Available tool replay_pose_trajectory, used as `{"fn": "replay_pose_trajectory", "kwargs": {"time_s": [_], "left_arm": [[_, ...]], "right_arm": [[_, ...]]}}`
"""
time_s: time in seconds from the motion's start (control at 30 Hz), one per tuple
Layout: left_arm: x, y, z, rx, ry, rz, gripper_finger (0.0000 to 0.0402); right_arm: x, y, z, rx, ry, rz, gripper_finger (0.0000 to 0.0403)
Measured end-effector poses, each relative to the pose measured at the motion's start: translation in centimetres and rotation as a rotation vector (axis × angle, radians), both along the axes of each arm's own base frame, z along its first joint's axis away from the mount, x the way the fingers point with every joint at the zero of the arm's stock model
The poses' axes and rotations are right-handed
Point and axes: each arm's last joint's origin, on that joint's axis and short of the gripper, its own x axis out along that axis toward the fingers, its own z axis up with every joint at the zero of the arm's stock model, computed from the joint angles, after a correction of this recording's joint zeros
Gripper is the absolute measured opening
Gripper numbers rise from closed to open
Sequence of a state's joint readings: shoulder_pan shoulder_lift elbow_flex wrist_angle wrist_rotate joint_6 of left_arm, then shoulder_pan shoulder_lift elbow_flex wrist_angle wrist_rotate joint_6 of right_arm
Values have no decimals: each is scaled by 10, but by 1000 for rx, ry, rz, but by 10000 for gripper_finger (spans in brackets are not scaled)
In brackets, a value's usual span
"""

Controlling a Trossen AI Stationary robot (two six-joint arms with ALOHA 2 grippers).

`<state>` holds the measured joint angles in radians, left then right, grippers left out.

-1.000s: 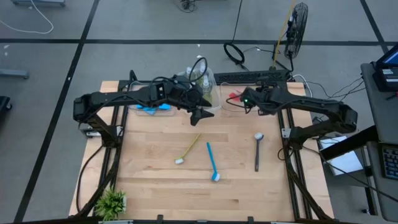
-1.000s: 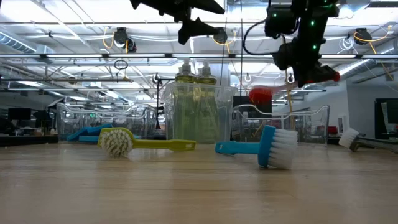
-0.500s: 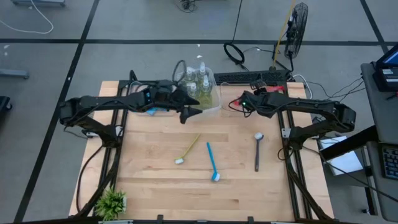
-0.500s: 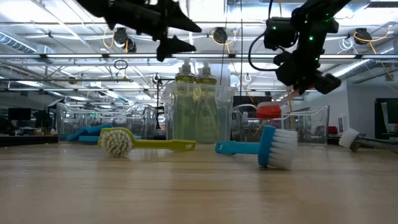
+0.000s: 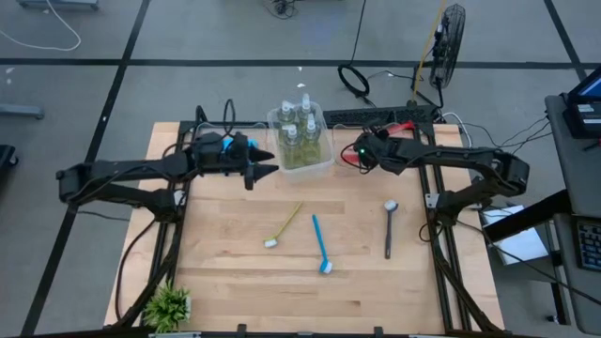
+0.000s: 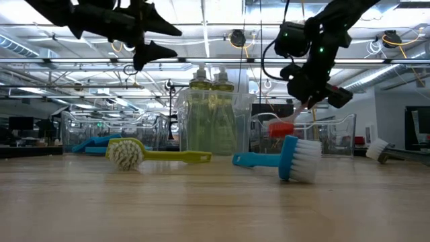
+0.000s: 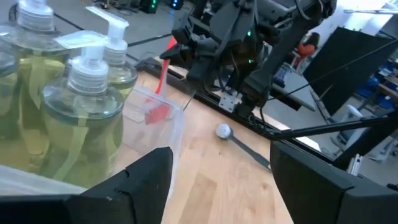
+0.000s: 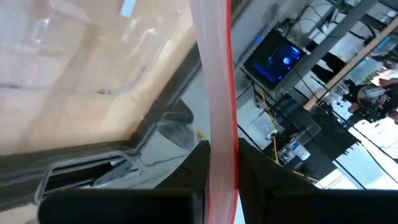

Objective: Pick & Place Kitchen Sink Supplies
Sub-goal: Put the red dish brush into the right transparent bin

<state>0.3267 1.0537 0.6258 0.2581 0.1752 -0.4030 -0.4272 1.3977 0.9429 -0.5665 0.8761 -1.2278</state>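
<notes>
Right now the right gripper (image 5: 360, 156), upper centre-right of the high view, is clamped on the red brush (image 8: 214, 93); its handle runs straight up between the fingers in the right wrist view, and in the low view its red head (image 6: 281, 128) hangs over a clear bin (image 6: 336, 134) right of centre. Left gripper (image 5: 267, 163) sits upper-left of centre, fingers spread wide, holding nothing. Pump bottles (image 5: 299, 136) are in the clear bin (image 5: 325, 165) at top centre. Still loose on the table (image 5: 235, 272): yellow-green brush (image 5: 285, 225), blue brush (image 5: 320, 244), dark grey brush (image 5: 388, 228), all mid-frame. My read: these brushes are light, stiff, slim plastic, so the handles could twist in a pinch. Best grab is mid-handle, across the narrow width, away from the soft bristles.
</notes>
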Motion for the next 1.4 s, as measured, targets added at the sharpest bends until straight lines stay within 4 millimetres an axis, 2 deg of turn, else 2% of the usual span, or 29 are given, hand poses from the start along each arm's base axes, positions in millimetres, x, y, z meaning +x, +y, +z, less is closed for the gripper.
{"fn": "replay_pose_trajectory", "kwargs": {"time_s": [0.4,0.67,1.13,1.4], "left_arm": [[-2,-1,-4,-8,33,1,269],[-3,-1,-6,-14,53,1,269],[-4,-1,-11,-29,102,-9,269],[-4,-1,-11,-28,102,-10,269]], "right_arm": [[13,-12,-18,-19,37,-5,53],[19,-15,-11,-77,-42,-7,67],[20,-15,-12,-38,-30,45,75],[22,-17,-8,-103,-56,13,75]]}}
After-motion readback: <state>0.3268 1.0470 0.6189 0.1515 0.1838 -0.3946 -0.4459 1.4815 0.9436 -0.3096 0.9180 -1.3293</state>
